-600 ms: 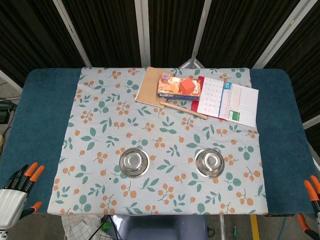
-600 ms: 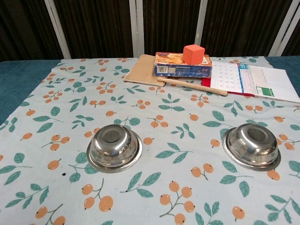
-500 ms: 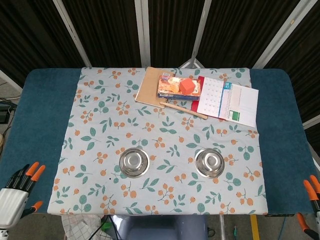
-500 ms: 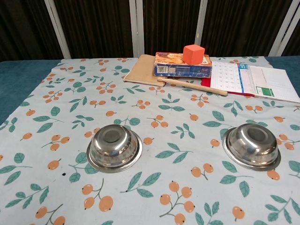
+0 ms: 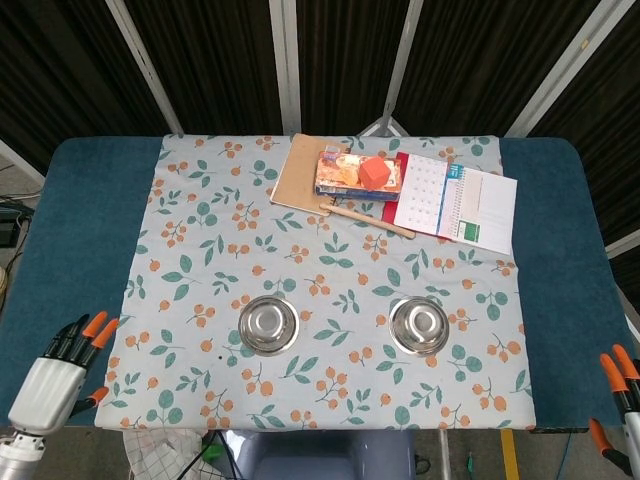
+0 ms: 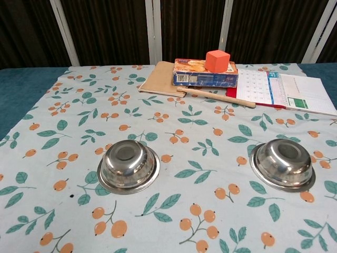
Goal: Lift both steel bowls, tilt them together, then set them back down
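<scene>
Two steel bowls sit upside down on the floral cloth near the table's front. The left bowl (image 5: 267,325) (image 6: 128,165) and the right bowl (image 5: 419,326) (image 6: 283,163) are about a bowl's width apart. My left hand (image 5: 62,373) hovers off the cloth's front left corner with fingers spread and nothing in them. My right hand (image 5: 622,410) shows only at the frame's lower right edge, fingers apart, holding nothing. Both hands are far from the bowls, and the chest view shows neither hand.
At the back of the floral cloth (image 5: 330,250) lie a brown board (image 5: 305,172), a box (image 5: 345,175) with an orange cube (image 5: 375,172) on it, a wooden stick (image 5: 368,220) and an open calendar notebook (image 5: 457,202). Blue table cover (image 5: 70,230) flanks the cloth.
My left hand has moved right and a little forward, toward the cloth's front left corner. The right hand has shifted slightly. The bowls have not moved.
</scene>
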